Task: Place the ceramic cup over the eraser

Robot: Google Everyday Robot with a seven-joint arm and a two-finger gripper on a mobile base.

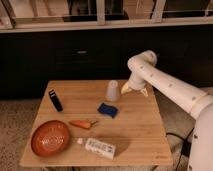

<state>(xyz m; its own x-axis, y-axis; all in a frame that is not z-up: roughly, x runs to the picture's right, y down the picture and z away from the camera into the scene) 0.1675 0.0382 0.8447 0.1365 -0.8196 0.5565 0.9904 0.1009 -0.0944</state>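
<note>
The ceramic cup (pixel 112 90) stands upside down, wide end on the table, near the far edge of the wooden table (pixel 135 130). The black eraser (pixel 55 100) lies at the table's left side, well apart from the cup. My gripper (pixel 128 90) hangs from the white arm just right of the cup, its yellowish fingertips well above the table.
A flat blue pad (pixel 107 109) lies in front of the cup. A carrot (pixel 81 124), an orange bowl (pixel 50 138) and a white printed bottle (pixel 99 148) lie at the front left. A dark cabinet stands behind the table.
</note>
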